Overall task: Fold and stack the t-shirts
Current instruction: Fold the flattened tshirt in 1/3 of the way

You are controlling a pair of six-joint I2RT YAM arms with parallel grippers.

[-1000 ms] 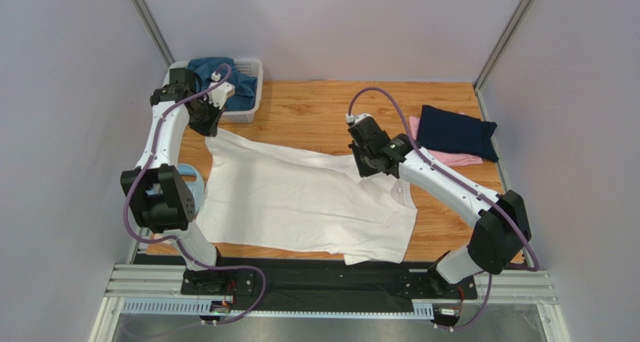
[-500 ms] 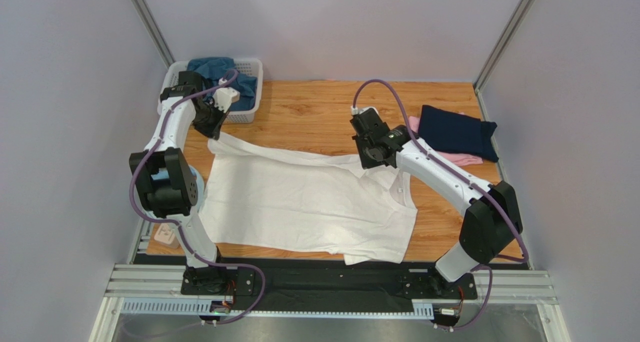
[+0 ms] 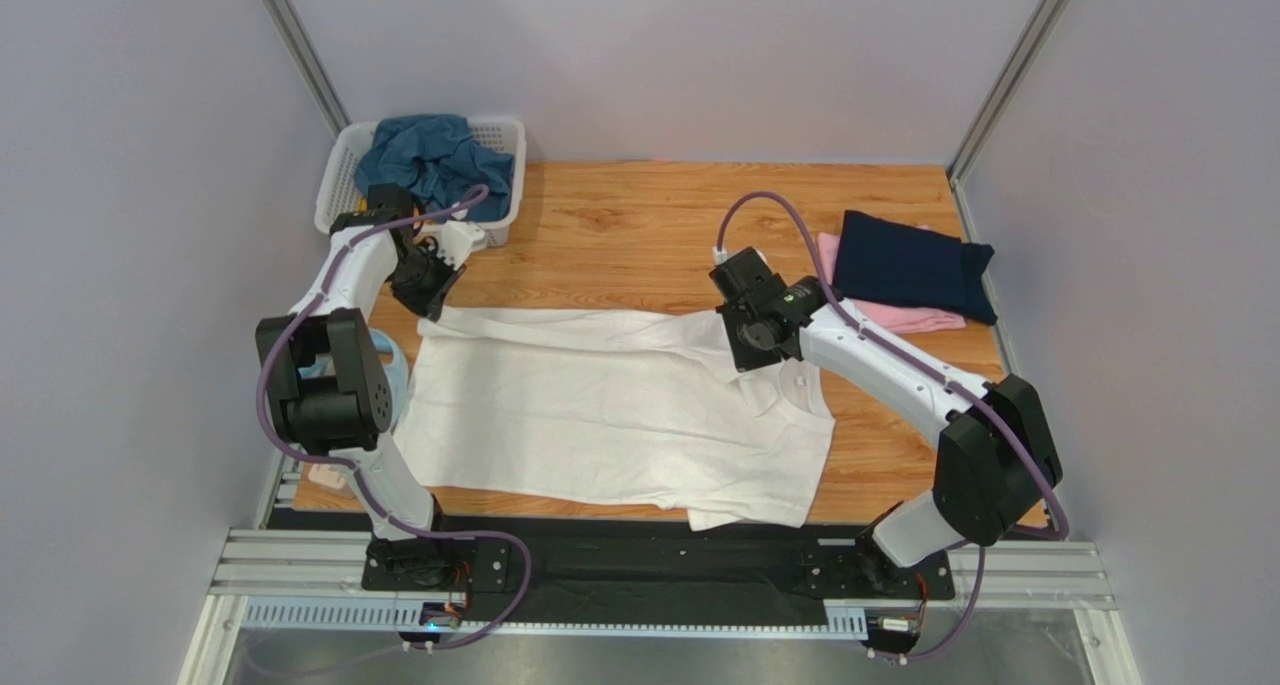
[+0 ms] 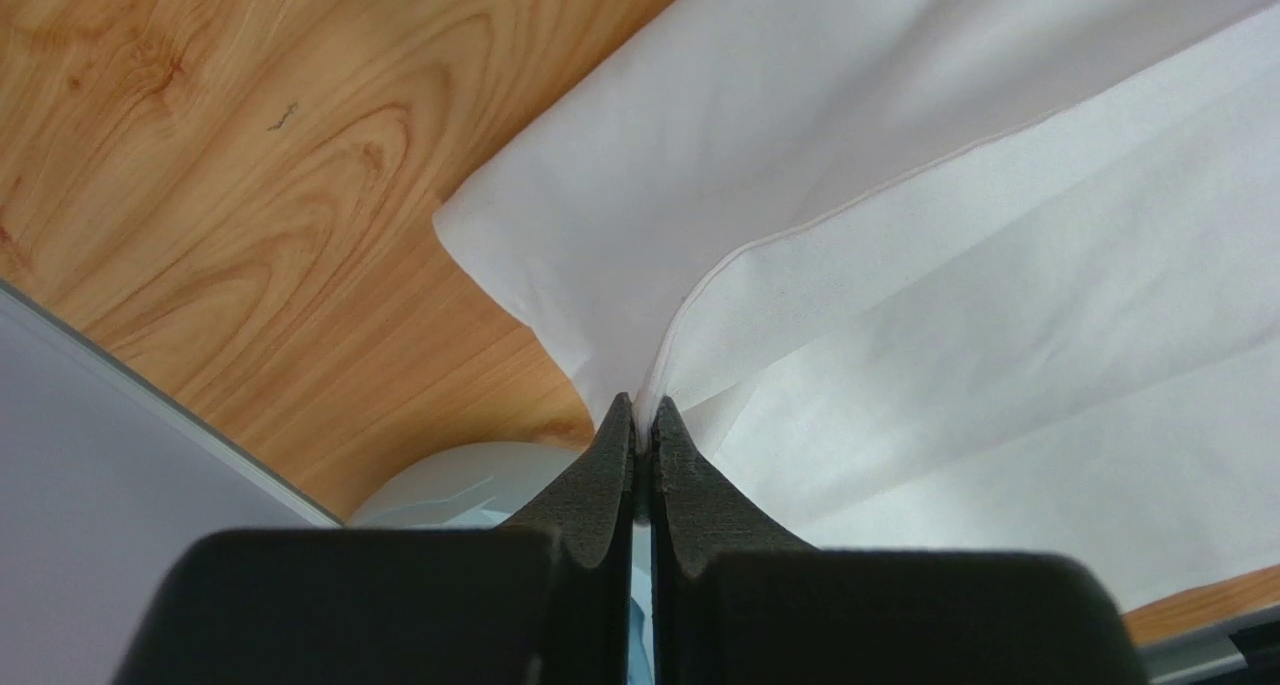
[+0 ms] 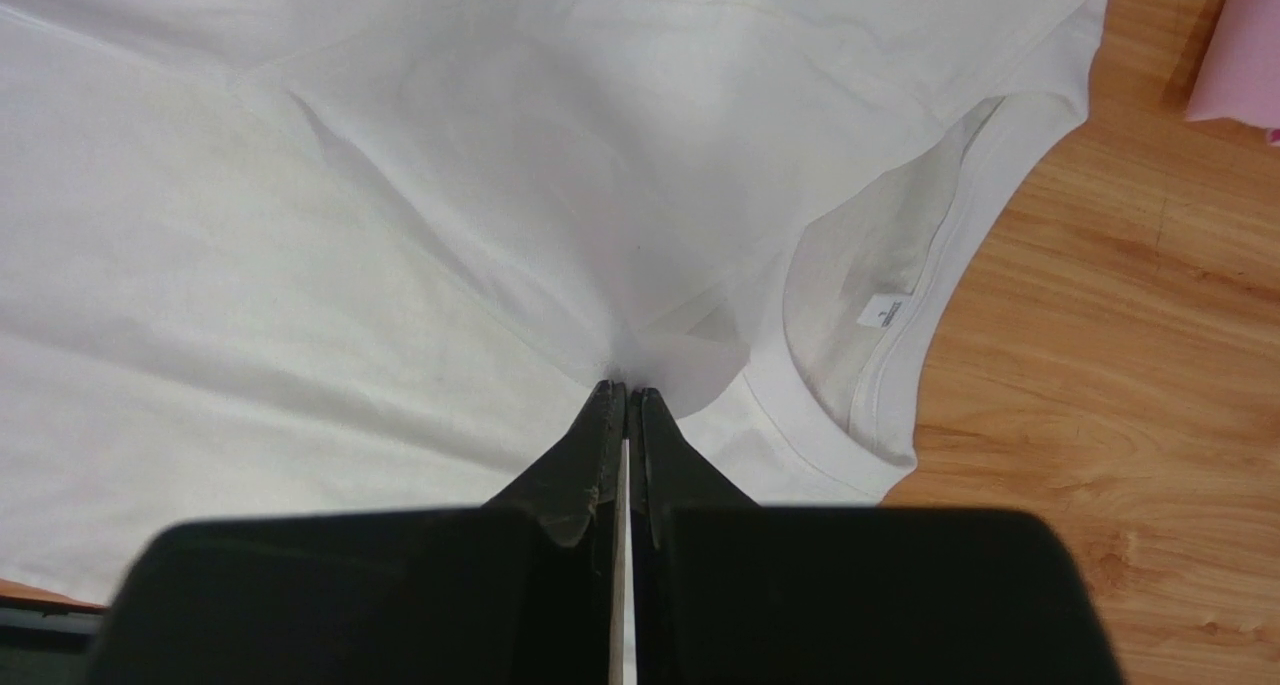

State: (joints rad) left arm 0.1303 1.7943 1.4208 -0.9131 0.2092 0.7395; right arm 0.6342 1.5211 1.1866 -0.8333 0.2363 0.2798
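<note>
While spread over the middle of the table [image 3: 631,235], had the white t-shirt [image 3: 601,408] pinched near the left edge in left gripper [image 4: 642,415] jaws; pinched beside its collar [image 5: 969,205] in right gripper [image 5: 624,397] jaws.

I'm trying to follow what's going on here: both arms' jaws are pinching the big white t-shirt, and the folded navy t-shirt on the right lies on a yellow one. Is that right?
Not quite. The folded navy t-shirt lies on a pink t-shirt, not a yellow one, as the top external view shows. The rest holds: both arms' jaws are pinching the white t-shirt.
</note>
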